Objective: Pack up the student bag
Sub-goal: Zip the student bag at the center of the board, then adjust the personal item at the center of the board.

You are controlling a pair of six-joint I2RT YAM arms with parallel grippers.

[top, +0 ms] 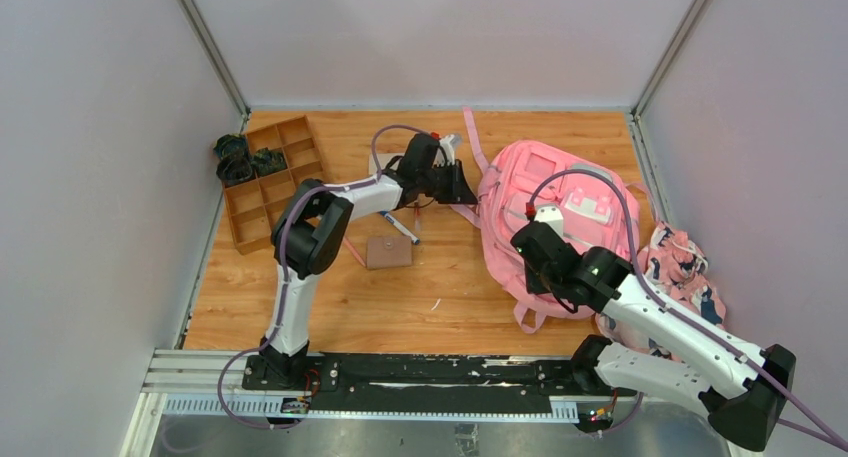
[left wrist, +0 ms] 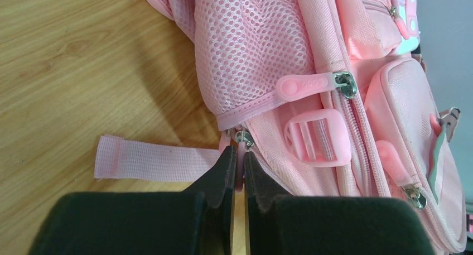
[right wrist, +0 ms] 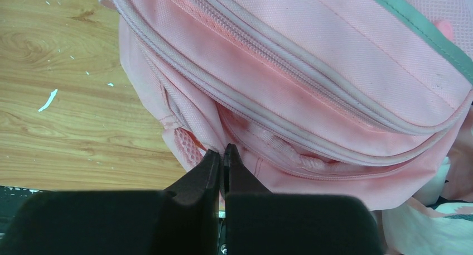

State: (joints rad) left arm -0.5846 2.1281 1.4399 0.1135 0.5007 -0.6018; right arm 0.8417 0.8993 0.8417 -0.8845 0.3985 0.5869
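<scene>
The student bag [top: 565, 192], a large pink backpack, lies flat on the wooden table right of centre. My left gripper [top: 462, 187] is at the bag's left edge. In the left wrist view this gripper [left wrist: 239, 157] is shut on a pink zipper pull [left wrist: 240, 171] that hangs from a metal slider [left wrist: 244, 138] under the mesh side pocket [left wrist: 251, 48]. My right gripper [right wrist: 223, 154] is shut on a fold of pink fabric at the bag's [right wrist: 312, 71] near-left corner. From the top view the right arm's wrist [top: 545, 247] covers that corner.
A brown compartment tray [top: 270, 192] with dark items [top: 240, 157] sits at the back left. A brown wallet [top: 389, 252] and a pen [top: 401, 225] lie near the left arm. A patterned cloth bundle [top: 685, 267] lies right of the bag. A loose pink strap [left wrist: 150, 161] rests on the table.
</scene>
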